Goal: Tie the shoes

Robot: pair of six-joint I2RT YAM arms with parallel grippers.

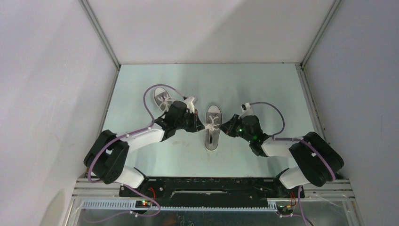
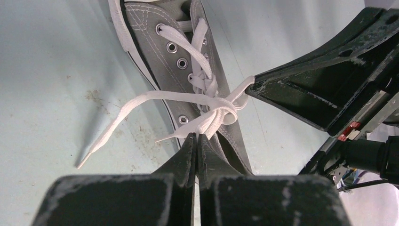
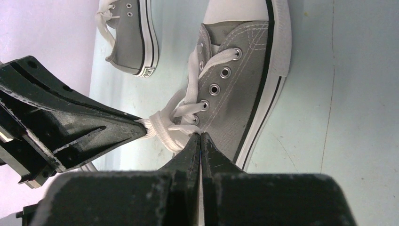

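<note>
The middle shoe (image 1: pixel 213 127) lies at the centre of the pale green desk (image 1: pixel 263 89), toe toward the far edge. The second shoe (image 1: pixel 162 98) sits nearer the far left corner. Both look light, so a hard pull would likely drag one along. The flat woven laces (image 2: pixel 216 106) are limp and probably slippery, best pinched close to the knot. The left claw (image 2: pixel 196 139) and right claw (image 3: pixel 200 140) each clamp a strand there. The uppers are grey canvas with metal eyelets (image 3: pixel 215 88) and a smooth rubber toe cap (image 3: pixel 235 9).

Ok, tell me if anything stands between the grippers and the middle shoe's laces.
Nothing visible does. The left gripper and right gripper are shut on the white laces at the knot of the middle grey sneaker, from opposite sides.
</note>
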